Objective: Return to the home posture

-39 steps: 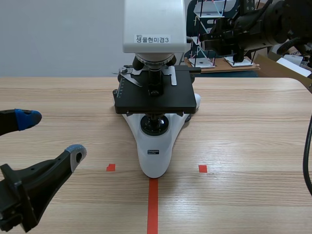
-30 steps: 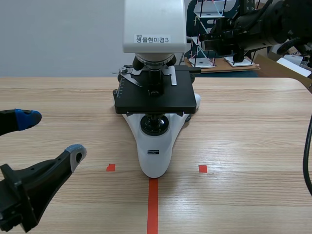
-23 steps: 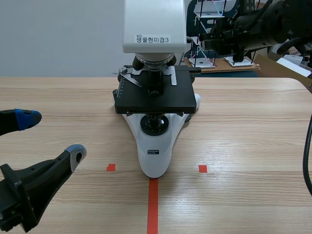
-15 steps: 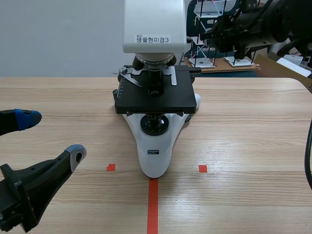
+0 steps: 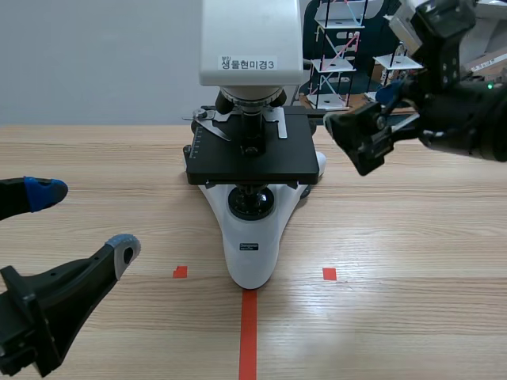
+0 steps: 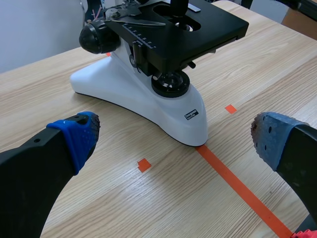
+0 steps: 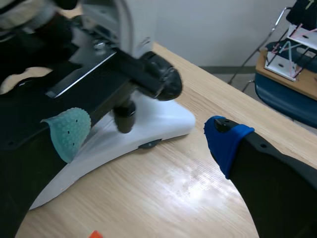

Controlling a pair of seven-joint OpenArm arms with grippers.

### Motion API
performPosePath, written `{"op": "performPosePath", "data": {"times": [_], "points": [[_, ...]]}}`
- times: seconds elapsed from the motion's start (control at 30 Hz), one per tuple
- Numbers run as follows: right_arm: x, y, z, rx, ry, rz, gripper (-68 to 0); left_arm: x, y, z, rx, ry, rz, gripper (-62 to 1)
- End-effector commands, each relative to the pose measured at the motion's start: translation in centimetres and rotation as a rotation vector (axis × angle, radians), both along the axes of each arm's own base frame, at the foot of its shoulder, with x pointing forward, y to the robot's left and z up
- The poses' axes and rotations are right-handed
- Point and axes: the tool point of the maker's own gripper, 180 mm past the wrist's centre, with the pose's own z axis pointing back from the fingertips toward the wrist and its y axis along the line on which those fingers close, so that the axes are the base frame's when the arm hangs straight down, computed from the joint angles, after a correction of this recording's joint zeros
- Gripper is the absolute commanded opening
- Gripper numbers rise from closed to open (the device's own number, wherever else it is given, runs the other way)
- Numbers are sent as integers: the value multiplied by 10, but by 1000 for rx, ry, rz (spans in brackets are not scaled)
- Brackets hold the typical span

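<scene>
**Surface.** The table (image 5: 412,237) is light wood with the grain running side to side. The microscope (image 5: 252,245) stands on it at the centre, white base toward me and black stage (image 5: 252,162) above the base. An orange-red tape line (image 5: 249,332) runs from the tip of the base toward me. One small tape square (image 5: 181,272) lies left of the base tip and another (image 5: 329,274) lies right of it, each apart from the base.

**Room.** Behind the microscope is a plain pale wall (image 5: 95,63). Behind it and to the right stands a rack (image 5: 337,47) of white and pink rods. The microscope head carries a printed label (image 5: 248,63).

**Left gripper.** My left gripper (image 5: 83,222) sits low over the table, left of the microscope base and nearer to me. Its fingers are spread wide and hold nothing. One pad is blue, the other grey. In the left wrist view the base tip and the tape line lie ahead, between the fingers.

**Right gripper.** My right gripper (image 5: 371,119) hangs above the table, just right of the stage and at about its height. Its fingers are spread apart with nothing gripped. One pad (image 7: 67,130) is grey-green, the other blue. In the right wrist view the stage and a black knob (image 7: 161,82) lie ahead of the fingers, untouched.
</scene>
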Motion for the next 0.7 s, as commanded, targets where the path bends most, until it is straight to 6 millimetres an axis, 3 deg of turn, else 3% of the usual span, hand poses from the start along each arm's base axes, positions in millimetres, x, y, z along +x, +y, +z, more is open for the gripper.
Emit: {"op": "performPosePath", "data": {"times": [0.0,0.23,0.4,0.67], "points": [[-7,-8,5,11,-32,-15,-136,1,-2,10,-18,-28,-2,14],[-67,-16,5,143,-112,41,-120,1,-2,10,-18,-28,-2,14],[-107,-22,-3,99,-182,96,-100,1,-2,10,-18,-28,-2,14],[-144,-18,-32,15,-119,158,-49,1,-2,10,-18,-28,-2,14]]}}
